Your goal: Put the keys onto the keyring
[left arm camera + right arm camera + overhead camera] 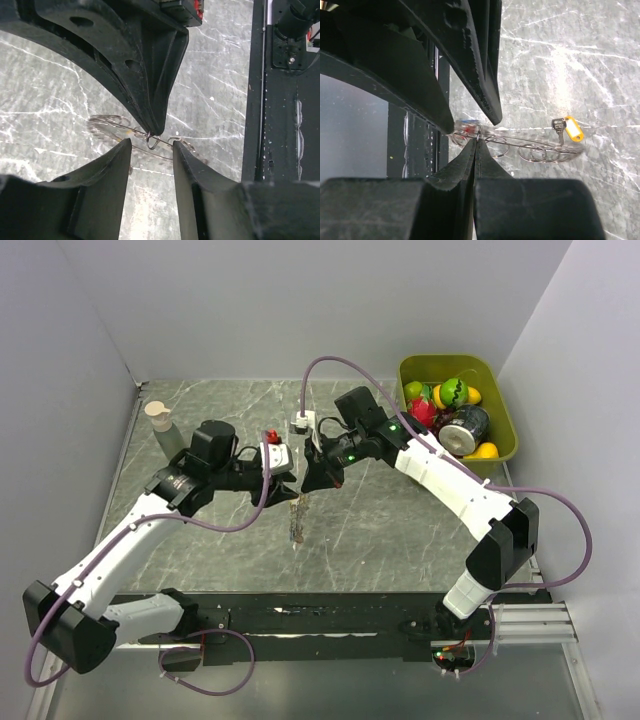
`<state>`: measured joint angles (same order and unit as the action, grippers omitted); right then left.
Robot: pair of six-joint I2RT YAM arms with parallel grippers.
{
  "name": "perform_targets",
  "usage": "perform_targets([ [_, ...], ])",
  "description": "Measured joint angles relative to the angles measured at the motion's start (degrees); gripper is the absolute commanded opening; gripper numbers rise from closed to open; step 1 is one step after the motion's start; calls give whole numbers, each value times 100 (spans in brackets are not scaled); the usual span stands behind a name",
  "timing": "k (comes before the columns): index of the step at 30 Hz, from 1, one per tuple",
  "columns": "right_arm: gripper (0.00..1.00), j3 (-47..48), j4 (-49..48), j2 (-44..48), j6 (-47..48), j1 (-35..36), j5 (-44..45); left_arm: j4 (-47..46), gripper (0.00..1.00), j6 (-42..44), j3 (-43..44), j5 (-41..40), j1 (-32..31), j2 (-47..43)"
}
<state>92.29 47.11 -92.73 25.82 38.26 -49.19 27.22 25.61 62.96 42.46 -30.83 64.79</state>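
The keyring (297, 520) is a thin wire ring fringed with small silvery rings, hanging between the two grippers above the table. My right gripper (478, 141) is shut, its tips pinching a small wire loop on the keyring (540, 145). A key with a yellow tag (573, 129) hangs at the keyring's far end. Something red and blue (465, 127) shows blurred near the pinch. My left gripper (152, 148) is open, its fingers (117, 165) on either side of the keyring wire (107, 122), facing the right gripper's tip (152, 127). In the top view the left gripper (281, 476) and the right gripper (316, 480) nearly touch.
A green bin (505, 400) with toy fruit and a can stands at the back right. A small bottle (162, 428) stands at the back left. A white object with a red part (274, 448) and a white block (302, 423) are fixed to my arms' wrists. A black rail (330, 615) runs along the near edge.
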Motion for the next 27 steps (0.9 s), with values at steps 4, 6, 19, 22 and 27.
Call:
perform_targets([
  [4,0,0,-2,0,0,0,0,-50,40,-48,-35,109,-2,92],
  [6,0,-4,-9,2,0,0,2,-59,36,-83,-39,136,0,149],
  [19,0,-94,4,24,2,2,42,-2,1,-20,-4,326,4,474],
  [22,15,-153,-63,81,-28,2,79,-61,1,-46,-24,326,4,442],
  [27,66,-647,-706,424,-435,-28,267,-345,1,-192,-428,243,4,81],
])
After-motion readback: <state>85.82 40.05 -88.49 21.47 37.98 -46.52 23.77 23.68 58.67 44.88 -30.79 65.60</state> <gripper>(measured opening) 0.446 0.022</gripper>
